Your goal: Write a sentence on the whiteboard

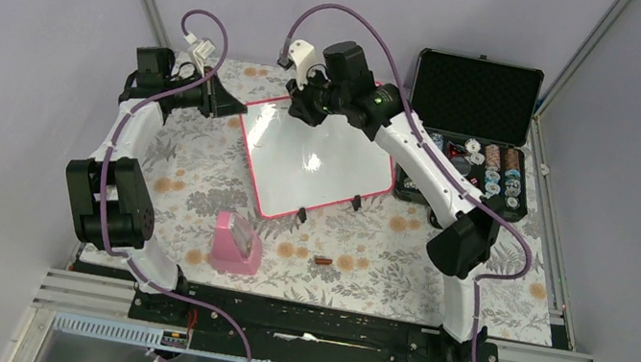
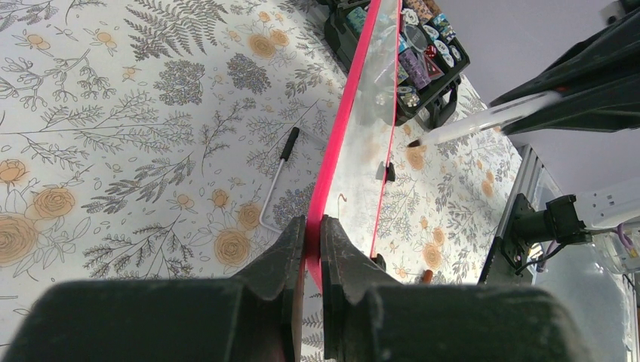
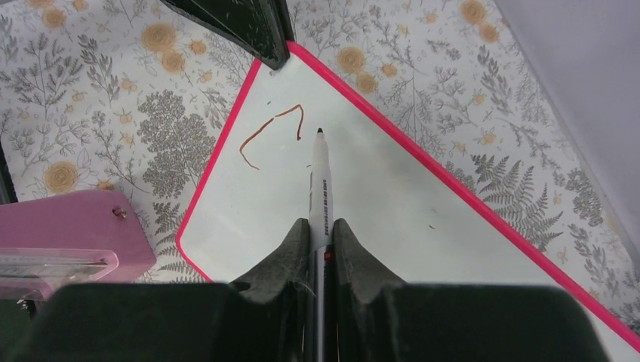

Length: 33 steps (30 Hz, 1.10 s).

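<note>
The whiteboard (image 1: 320,157), white with a pink-red frame, is tilted up over the flowered cloth. My left gripper (image 2: 313,226) is shut on the frame at the board's far left corner (image 1: 245,109). In the right wrist view my right gripper (image 3: 322,230) is shut on a white marker (image 3: 320,181). The marker's dark tip is on or just above the whiteboard (image 3: 377,204). Of the sentence (image 3: 272,132), only a curved stroke and a hooked stroke show, both reddish-brown, just left of the tip. The left wrist view sees the whiteboard (image 2: 362,151) nearly edge-on, with the marker (image 2: 483,121) coming in from the right.
An open black foam-lined case (image 1: 476,94) stands at the back right, with a tray of small round pieces (image 1: 488,174) in front of it. A pink block (image 1: 237,244) and a small brown cap (image 1: 321,261) lie near the board's front edge. A thin wire piece (image 2: 279,177) lies behind the board.
</note>
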Available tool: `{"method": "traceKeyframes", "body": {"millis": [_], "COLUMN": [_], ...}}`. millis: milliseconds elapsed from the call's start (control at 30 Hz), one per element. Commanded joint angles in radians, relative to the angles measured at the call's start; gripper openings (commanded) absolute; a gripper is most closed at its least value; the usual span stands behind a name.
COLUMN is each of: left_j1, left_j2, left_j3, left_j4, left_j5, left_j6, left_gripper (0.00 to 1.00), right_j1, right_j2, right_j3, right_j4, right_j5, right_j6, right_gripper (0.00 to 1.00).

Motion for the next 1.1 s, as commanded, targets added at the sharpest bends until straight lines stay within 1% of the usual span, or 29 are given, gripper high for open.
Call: {"method": "traceKeyframes", "body": {"millis": [0, 667, 900, 1067], "left_j1": [-0.025, -0.028, -0.028, -0.029], "left_j2": [-0.031, -0.037, -0.036, -0.035], "left_j3": [0.014, 0.014, 0.014, 0.014], "left_j4": [-0.019, -0.020, -0.019, -0.020], "left_j5": [0.013, 0.012, 0.010, 0.009], "left_j6": [0.032, 0.034, 0.036, 0.037], "left_gripper": [0.00, 0.00, 0.00, 0.00], "right_j1": [0.004, 0.004, 0.003, 0.003], "right_j2": [0.031, 0.086, 0.096, 0.088], "right_j3": [0.044, 0.094, 0.092, 0.057], "right_j4": [-0.013, -0.013, -0.014, -0.013], "right_j5": [0.007, 0.027, 0.031, 0.023], "right_j6": [0.000, 0.000, -0.004, -0.006], "right_gripper": [0.00, 0.00, 0.00, 0.00]}}
